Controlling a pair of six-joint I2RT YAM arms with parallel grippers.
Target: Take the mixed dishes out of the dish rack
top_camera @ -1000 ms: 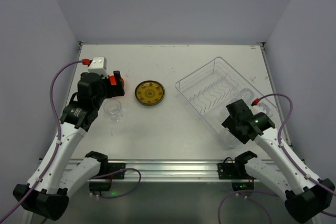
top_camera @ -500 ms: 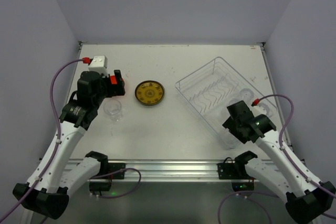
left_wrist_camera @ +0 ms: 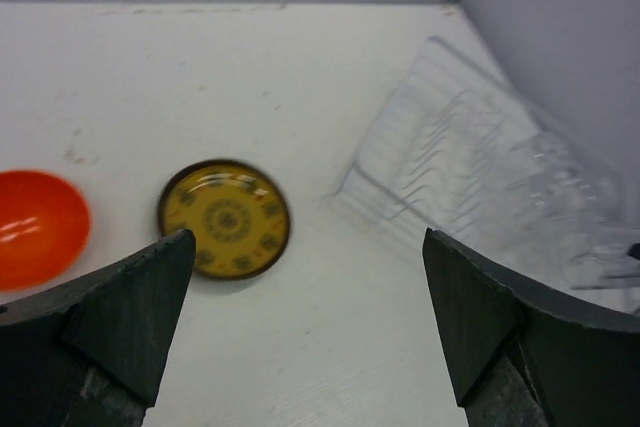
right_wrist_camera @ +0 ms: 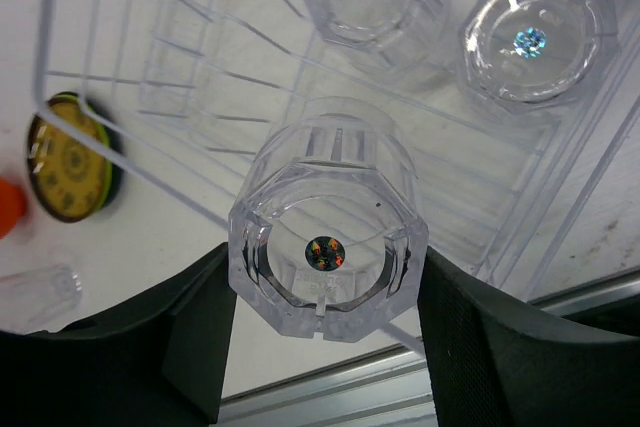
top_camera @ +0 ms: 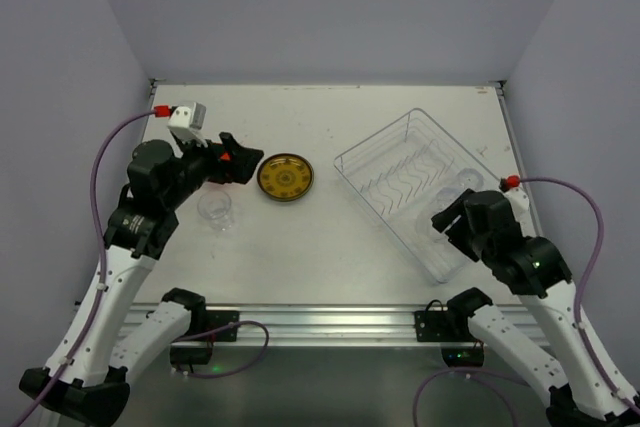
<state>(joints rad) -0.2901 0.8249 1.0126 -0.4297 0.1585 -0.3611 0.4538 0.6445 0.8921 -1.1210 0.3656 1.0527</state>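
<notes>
1. Right wrist view: the right end effector grips one cup, now lifted off the rack floor. A second ago it sat lower, in the rack's near corner.
2. Two more cups stand inside the rack, so unloading looks unfinished.
3. The left end effector, wide open and empty, has swung up and toward the rack, leaving a loose cup well left of the rack.
4. The plate and bowl also lie left of the rack, already out.
5. Bare worktop just left of the rack looks free for set-down. The lifted cup must first clear the rack's slanted near wall.
</notes>
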